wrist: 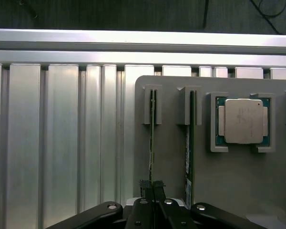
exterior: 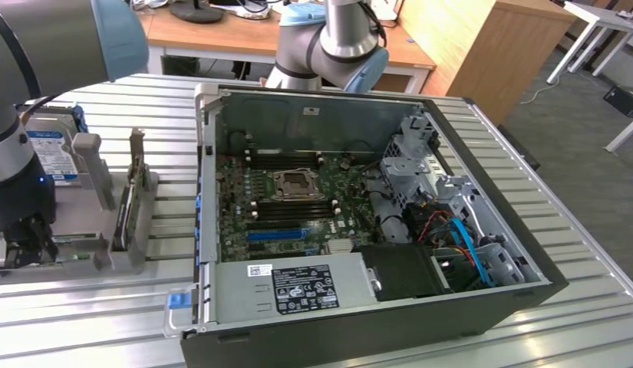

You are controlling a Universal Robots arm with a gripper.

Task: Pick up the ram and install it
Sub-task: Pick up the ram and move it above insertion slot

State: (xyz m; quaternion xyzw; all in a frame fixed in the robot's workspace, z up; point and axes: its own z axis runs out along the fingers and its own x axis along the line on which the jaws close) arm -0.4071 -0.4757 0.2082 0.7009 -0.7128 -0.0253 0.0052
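Gripper [wrist: 152,187] jaws are closed on the ram [wrist: 152,138], pinching it near its middle while it stands edge-on in the gray holder [wrist: 171,157], at nine o'clock from the case [exterior: 327,341] in the exterior view. An off-centre pinch could tilt the ram and jam it in its grooves, or knock the second stick [wrist: 189,143] just beside it. The ram's faces are hidden, and how firmly the jaws bite is hard to make out.

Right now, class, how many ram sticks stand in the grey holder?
2. One ram stands in the holder slot farther from the CPU, by the claw; the other ram stands in the slot beside the CPU. More may be hidden.
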